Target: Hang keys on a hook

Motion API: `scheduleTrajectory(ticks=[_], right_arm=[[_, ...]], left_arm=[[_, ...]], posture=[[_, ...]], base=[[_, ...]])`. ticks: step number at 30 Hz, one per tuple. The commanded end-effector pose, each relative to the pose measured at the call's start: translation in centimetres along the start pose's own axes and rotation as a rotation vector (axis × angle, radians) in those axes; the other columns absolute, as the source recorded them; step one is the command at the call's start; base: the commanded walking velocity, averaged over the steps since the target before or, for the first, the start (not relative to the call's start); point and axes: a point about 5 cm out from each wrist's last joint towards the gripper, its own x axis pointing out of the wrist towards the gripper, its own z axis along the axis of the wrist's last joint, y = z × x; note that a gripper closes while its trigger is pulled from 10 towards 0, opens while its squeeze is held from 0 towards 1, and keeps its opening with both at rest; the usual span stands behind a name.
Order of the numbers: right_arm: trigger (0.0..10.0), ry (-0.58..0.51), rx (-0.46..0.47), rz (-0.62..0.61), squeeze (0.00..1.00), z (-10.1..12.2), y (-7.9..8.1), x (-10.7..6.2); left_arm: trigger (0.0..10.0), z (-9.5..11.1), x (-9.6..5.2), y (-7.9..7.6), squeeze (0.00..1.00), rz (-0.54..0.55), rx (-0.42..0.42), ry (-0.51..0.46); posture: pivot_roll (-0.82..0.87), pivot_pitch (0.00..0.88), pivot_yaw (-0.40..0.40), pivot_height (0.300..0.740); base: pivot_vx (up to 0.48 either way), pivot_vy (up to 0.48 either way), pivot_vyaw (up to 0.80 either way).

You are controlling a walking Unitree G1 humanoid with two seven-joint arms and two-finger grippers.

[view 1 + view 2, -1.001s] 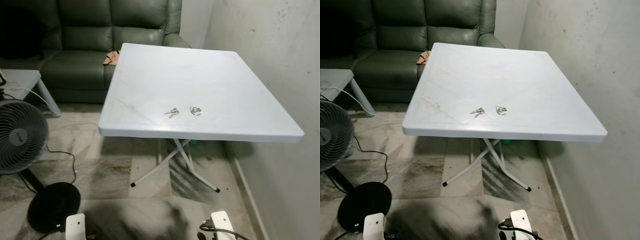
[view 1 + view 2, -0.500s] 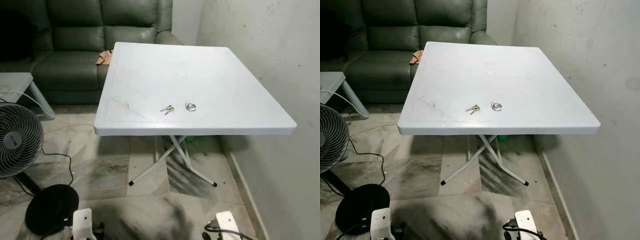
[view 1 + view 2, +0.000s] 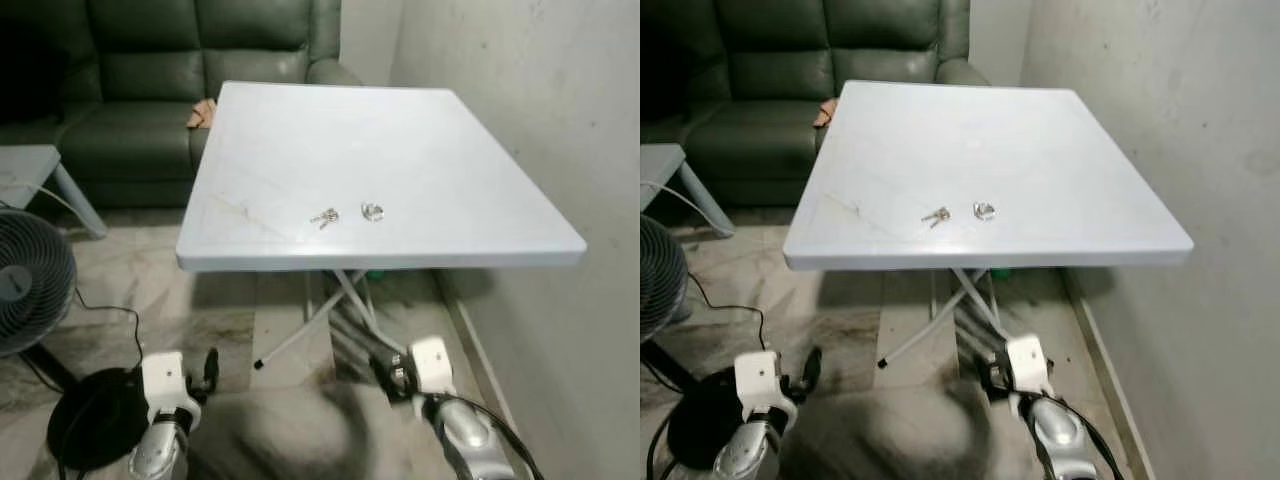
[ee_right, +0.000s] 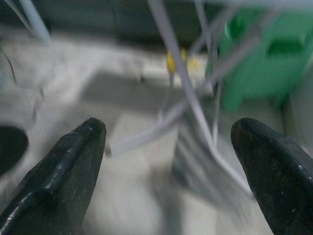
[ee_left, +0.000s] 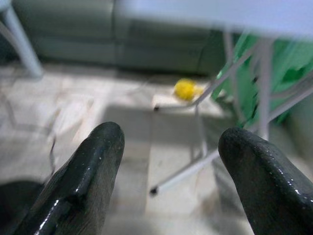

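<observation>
Now | keys (image 3: pixel 324 216) on table (image 3: pixel 300 140) | left gripper (image 5: pixel 171 181) open | right gripper (image 4: pixel 168 176) open

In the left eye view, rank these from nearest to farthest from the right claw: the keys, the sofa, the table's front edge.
From the right claw, low and below the table:
1. Table's front edge, just above and ahead.
2. Keys, on the tabletop near that edge.
3. Sofa, behind the table, to the left.

The keys (image 3: pixel 324 216) lie flat on the white tabletop (image 3: pixel 300 130) in front of me, a small silvery bunch near its front edge. Just beside them, apart, sits a small shiny metal hook (image 3: pixel 372 212) (too small to make out its shape).
</observation>
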Motion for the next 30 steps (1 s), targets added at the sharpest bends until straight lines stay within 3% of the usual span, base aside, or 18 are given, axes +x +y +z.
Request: scheduleTrajectory(ticks=[1, 4, 6, 8, 14, 17, 23, 30], right_arm=[[10.0, -0.021, 0.007, -0.004, 0.0, 0.3, -0.2, 0.0], [10.0, -0.05, -0.001, 0.002, 0.0, 0.8, -0.1, 0.1], [10.0, -0.177, -0.024, 0.027, 0.0, 3.0, 0.2, 0.1], [10.0, -0.243, -0.045, 0.044, 0.0, 4.3, 0.3, -0.3], [10.0, -0.335, -0.037, 0.04, 0.0, 6.5, -0.2, -0.7], [10.0, -0.37, -0.044, 0.055, 0.0, 7.8, 0.4, -0.8], [10.0, -0.363, -0.045, 0.077, 0.0, 7.9, 1.2, -1.1], [10.0, -0.342, -0.047, 0.069, 0.0, 7.8, 1.0, -1.8]], left_arm=[[10.0, 0.3, 0.0, 0.1, 0.0, -0.004, 0.003, -0.019], [10.0, 0.7, 0.0, -0.1, 0.0, -0.004, -0.007, -0.045], [10.0, 3.0, -0.2, -0.8, 0.0, 0.0, -0.019, -0.149], [10.0, 4.3, -0.8, -1.1, 0.0, 0.006, -0.036, -0.196], [10.0, 5.9, -1.6, -1.0, 0.0, 0.025, -0.045, -0.218], [10.0, 6.7, -1.8, -1.0, 0.0, 0.04, -0.045, -0.205], [10.0, 7.3, -2.3, -1.2, 0.0, 0.036, -0.014, -0.189], [10.0, 7.4, -3.1, -1.4, 0.0, 0.061, -0.076, -0.167]], posture=[[-0.09, 0.0, -0.027, 0.74], [-0.08, 0.0, -0.029, 0.74], [-0.07, 0.0, -0.036, 0.74], [-0.07, 0.0, -0.035, 0.74], [-0.07, 0.0, -0.034, 0.74], [-0.06, 0.0, -0.031, 0.74], [-0.06, 0.0, -0.03, 0.74], [-0.07, 0.0, -0.029, 0.74]], base=[[0.0, 0.0, 0.0], [0.0, 0.0, 0.0], [0.0, 0.0, 0.0], [0.0, 0.0, 0.0], [0.0, 0.0, 0.0], [0.0, 0.0, 0.0], [0.0, 0.0, 0.0], [0.0, 0.0, 0.0]])
